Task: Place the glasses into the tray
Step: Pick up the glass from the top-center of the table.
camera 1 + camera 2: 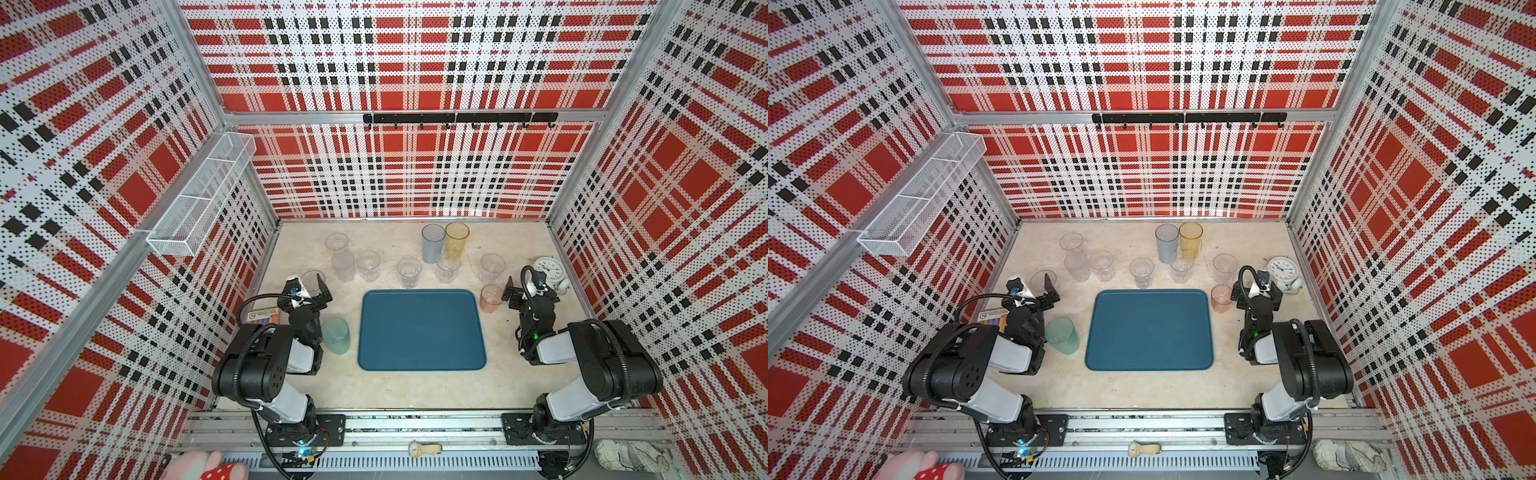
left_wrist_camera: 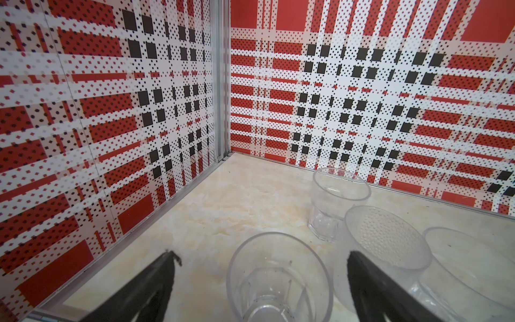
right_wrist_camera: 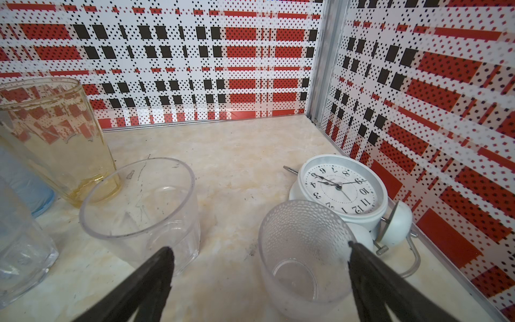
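Progress: nothing placed yet. The tray (image 1: 422, 330) lies bare at the middle of the table (image 1: 415, 386), its long axis parallel to the front edge. All glasses (image 1: 409, 272) stand upright on the table, mouths up and axes vertical, mostly toward the rear edge. The left end effector (image 2: 262, 256) has its jaws apart, straddling a clear glass (image 2: 278, 284). The right end effector (image 3: 259, 248) has its jaws apart and holds nothing.

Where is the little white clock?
The clock sits by the right wall in a top view; the right wrist view shows a bumpy clear glass beside it.
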`<action>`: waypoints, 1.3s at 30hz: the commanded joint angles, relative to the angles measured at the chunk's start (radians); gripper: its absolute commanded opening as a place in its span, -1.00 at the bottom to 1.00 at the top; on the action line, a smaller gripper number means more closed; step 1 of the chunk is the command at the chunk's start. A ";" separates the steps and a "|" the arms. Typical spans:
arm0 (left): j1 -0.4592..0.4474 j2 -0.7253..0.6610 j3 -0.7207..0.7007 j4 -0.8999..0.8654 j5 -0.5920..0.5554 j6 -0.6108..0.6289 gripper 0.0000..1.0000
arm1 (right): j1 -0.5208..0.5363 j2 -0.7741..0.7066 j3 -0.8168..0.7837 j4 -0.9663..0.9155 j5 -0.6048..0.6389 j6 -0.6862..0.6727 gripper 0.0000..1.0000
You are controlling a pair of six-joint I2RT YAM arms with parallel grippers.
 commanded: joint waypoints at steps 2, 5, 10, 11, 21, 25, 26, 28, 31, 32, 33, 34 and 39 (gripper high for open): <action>0.009 -0.002 0.012 0.007 0.004 0.004 0.96 | 0.007 0.009 0.017 0.031 -0.001 -0.014 0.99; 0.009 -0.001 0.012 0.006 0.004 0.003 0.96 | 0.007 0.008 0.013 0.033 -0.003 -0.013 0.99; -0.030 -0.042 -0.004 0.013 -0.047 0.041 0.96 | 0.024 -0.045 -0.005 0.011 0.058 -0.005 0.99; -0.056 -0.072 -0.008 -0.005 -0.072 0.068 0.96 | 0.025 -0.047 -0.021 0.050 0.049 -0.023 1.00; -0.242 -0.327 -0.018 -0.181 -0.380 0.125 0.96 | 0.111 -0.320 0.156 -0.520 0.295 0.105 1.00; -0.271 -0.458 0.039 -0.389 -0.495 0.080 0.96 | 0.111 -0.372 0.386 -1.055 0.322 0.374 1.00; -0.272 -0.492 0.049 -0.430 -0.508 0.056 0.96 | 0.110 -0.369 0.425 -1.140 0.305 0.421 0.99; -0.272 -0.559 0.071 -0.511 -0.548 -0.003 0.96 | 0.081 -0.357 0.501 -1.283 0.205 0.578 0.99; -0.262 -0.655 0.136 -0.731 -0.610 -0.175 0.96 | 0.040 -0.391 0.483 -1.257 -0.029 0.611 0.97; -0.248 -0.693 0.176 -0.858 -0.596 -0.280 0.96 | 0.041 -0.409 0.480 -1.260 -0.064 0.616 0.92; -0.220 -0.728 0.211 -0.968 -0.537 -0.382 0.97 | 0.043 -0.425 0.483 -1.269 -0.089 0.624 0.89; -0.173 -0.759 0.235 -1.038 -0.453 -0.461 0.96 | 0.047 -0.437 0.489 -1.280 -0.090 0.627 0.86; 0.105 -0.851 0.293 -1.137 0.109 -0.572 0.96 | 0.105 -0.430 0.643 -1.501 -0.122 0.615 0.80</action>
